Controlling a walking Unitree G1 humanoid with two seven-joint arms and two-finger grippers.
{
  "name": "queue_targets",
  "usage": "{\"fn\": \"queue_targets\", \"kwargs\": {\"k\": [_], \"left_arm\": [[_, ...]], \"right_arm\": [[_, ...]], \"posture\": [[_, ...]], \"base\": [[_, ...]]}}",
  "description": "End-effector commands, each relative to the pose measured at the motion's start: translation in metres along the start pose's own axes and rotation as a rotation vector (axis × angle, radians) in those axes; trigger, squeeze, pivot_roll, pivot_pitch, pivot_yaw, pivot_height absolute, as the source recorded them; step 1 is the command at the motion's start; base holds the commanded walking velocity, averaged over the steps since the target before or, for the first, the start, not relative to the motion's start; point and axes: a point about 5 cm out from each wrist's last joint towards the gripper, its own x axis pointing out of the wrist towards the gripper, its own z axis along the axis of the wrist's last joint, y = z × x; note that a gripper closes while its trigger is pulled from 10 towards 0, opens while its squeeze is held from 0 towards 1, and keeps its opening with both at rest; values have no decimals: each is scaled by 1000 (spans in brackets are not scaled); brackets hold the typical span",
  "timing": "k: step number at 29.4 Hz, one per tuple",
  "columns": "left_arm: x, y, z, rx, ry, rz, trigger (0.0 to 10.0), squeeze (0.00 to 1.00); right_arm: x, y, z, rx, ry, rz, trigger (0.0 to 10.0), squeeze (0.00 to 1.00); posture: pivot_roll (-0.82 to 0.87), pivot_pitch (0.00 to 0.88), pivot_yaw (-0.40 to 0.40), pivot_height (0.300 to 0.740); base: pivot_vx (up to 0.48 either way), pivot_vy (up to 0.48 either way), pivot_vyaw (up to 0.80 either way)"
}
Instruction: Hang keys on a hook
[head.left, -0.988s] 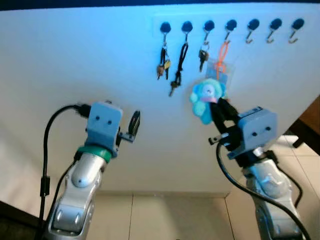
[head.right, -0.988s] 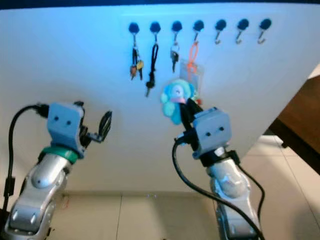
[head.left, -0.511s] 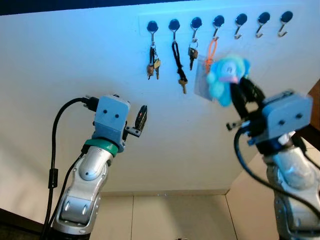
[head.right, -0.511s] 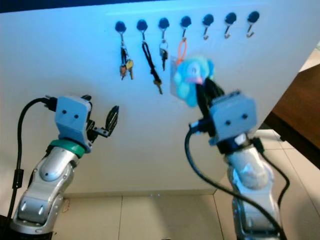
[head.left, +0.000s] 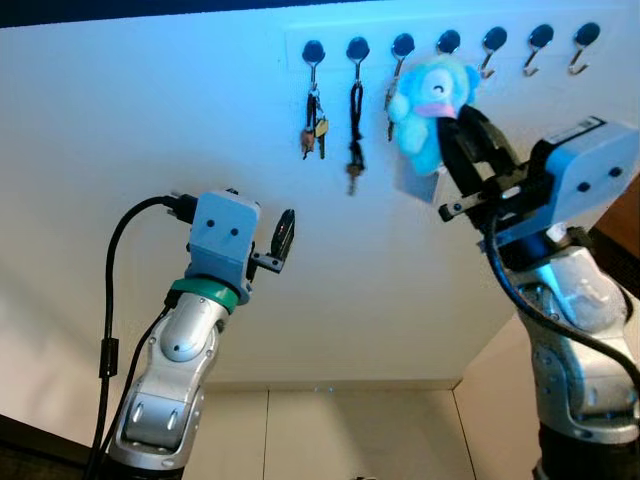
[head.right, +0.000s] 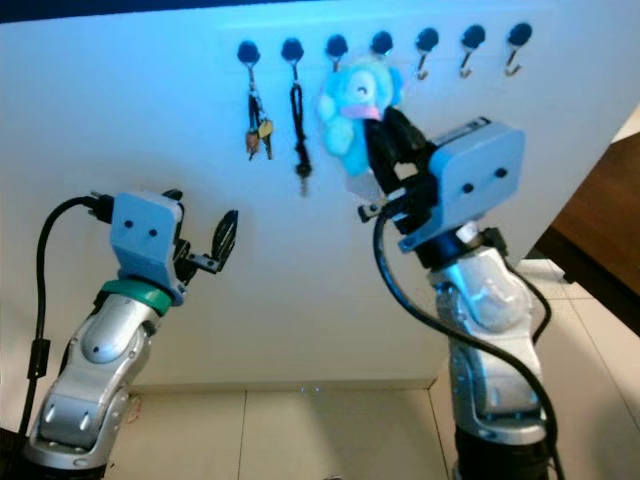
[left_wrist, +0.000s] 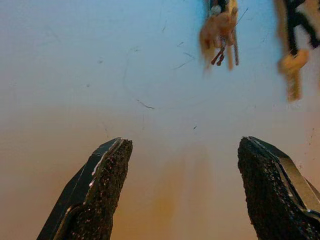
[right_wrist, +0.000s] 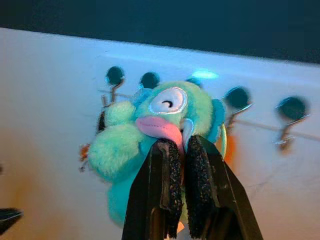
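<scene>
White wall (head.left: 150, 120) fills the background, with a row of dark-headed hooks (head.left: 540, 40) running along its top and pale floor tiles (head.left: 330, 430) below.

From the left eye view, the right claw (head.left: 455, 125) is raised close to the wall, clenched on a blue plush keychain (head.left: 430, 95) that sits just below the middle hooks and covers part of that row. A bunch of keys (head.left: 314, 135) hangs from the leftmost hook, and a black strap with a key (head.left: 354, 135) hangs from the next one. Three hooks at the right end of the row are bare. The left claw (head.left: 280, 240) is held lower and well to the left, apart from the wall items.

From the right eye view, the same layout appears: the plush toy sits at hook height, between the black strap and the bare hooks.

From the left wrist view, the left claw's two black fingers (left_wrist: 97, 195) are spread wide, released, with bare wall between them; the hanging keys are blurred beyond.

From the right wrist view, the right claw's fingers (right_wrist: 167, 190) are pressed together, gripping the plush just under its pink mouth, with hooks directly behind it and something orange (right_wrist: 229, 152) partly hidden beside it.
</scene>
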Motion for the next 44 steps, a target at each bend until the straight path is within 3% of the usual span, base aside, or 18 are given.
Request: {"fn": "queue_targets", "kwargs": {"k": [1,4,10,14,18,24,30,44], "left_arm": [[-1,3,-4,14,11,14,10000,0],[-1,3,-4,14,11,14,10000,0],[-3,2,-6,10,21,15,10000,0],[-2,1,-6,9,21,13,10000,0],[0,0,-5,1,17,11,10000,0],[-1,0,-6,-1,19,17,10000,0],[-2,1,-6,1,22,20,10000,0],[-2,3,-6,8,22,23,10000,0]], "right_arm": [[3,7,0,38,-5,33,10000,0],[3,7,0,38,-5,33,10000,0],[-6,-17,2,-61,10,-117,10000,0],[-6,-21,3,-74,12,-128,10000,0],[-4,-37,7,-150,12,-125,10000,0],[-2,-42,8,-170,11,-117,10000,0],[2,-45,9,-169,-1,-113,10000,0],[1,-41,1,-27,9,-91,10000,0]], "posture": [[-180,64,127,740],[-180,64,127,740],[-196,74,137,740],[-196,74,137,740],[-202,73,134,740],[-200,74,132,740],[-200,74,132,740],[-184,76,134,740]], "base": [[0,0,0],[0,0,0],[0,0,0],[0,0,0],[0,0,0],[0,0,0],[0,0,0],[0,0,0]]}}
